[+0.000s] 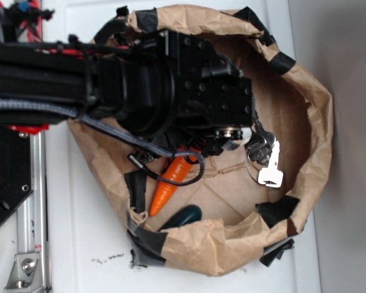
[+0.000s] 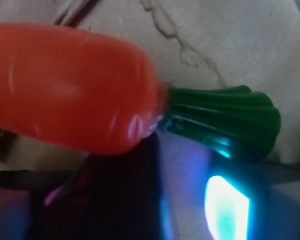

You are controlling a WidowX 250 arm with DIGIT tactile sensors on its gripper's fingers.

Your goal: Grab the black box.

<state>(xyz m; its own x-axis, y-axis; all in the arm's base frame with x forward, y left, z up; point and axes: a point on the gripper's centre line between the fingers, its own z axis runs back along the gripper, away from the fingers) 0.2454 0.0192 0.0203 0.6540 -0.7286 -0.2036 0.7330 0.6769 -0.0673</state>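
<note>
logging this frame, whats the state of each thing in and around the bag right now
paper bag: open, rim rolled down and taped
carrot: lying flat on the bag floor, partly under the arm
teal oval object: lying by the near rim, untouched
keys: lying on the bag floor
black box: just below the carrot in the wrist view, blurred
gripper: down inside the bag, fingers hidden

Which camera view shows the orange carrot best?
The wrist view: the carrot fills the frame, body and green top both visible. In the exterior view the carrot is small, its upper end hidden under the arm and crossed by a cable.
</note>
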